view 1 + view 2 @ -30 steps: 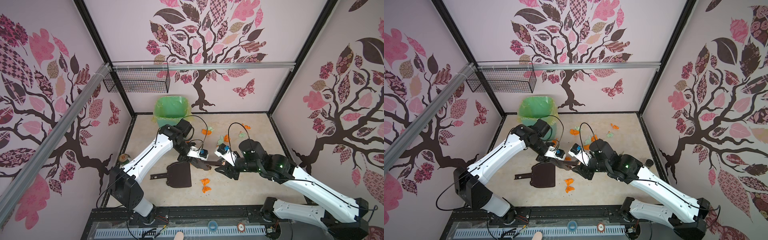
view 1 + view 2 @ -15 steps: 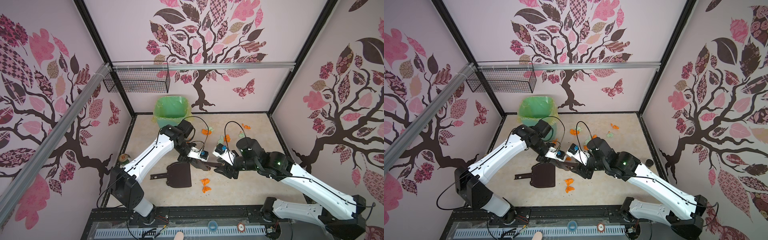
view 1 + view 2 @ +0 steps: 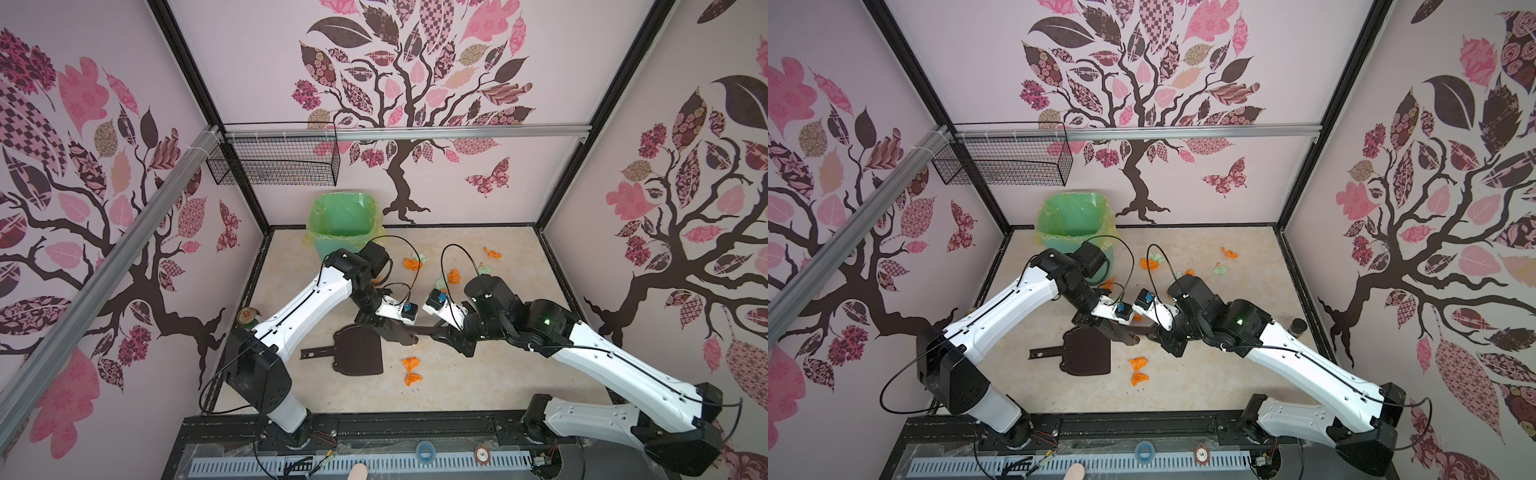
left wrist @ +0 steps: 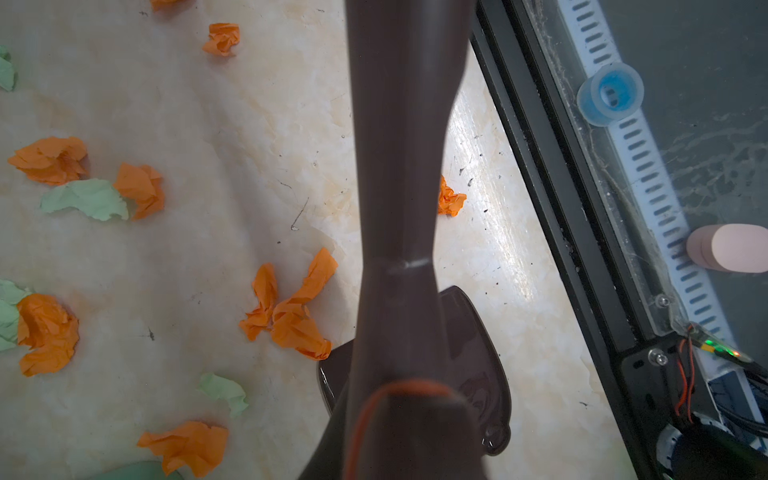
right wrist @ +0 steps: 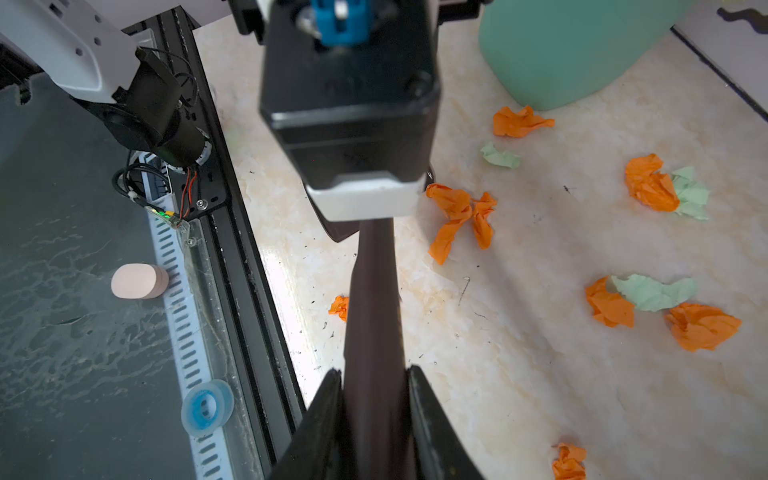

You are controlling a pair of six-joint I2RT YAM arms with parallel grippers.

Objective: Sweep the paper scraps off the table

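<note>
Handing over the brush.
Left fingers, right fingers both clamp it; loosen left only once right holds firm.

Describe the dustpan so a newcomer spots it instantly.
Start at the green bin at the back; come forward past the left gripper. The dustpan lies flat there: a broad dark-brown scoop with a thin handle, unlike the slim brown stick held nearby.

- Both top views: high at the front, looking steeply down on the whole counter, nearly identical;
- left wrist: close above the counter, sighting along the dark handle;
- right wrist: equally close, looking the opposite way along it; both share the paper scraps and front rail
</note>
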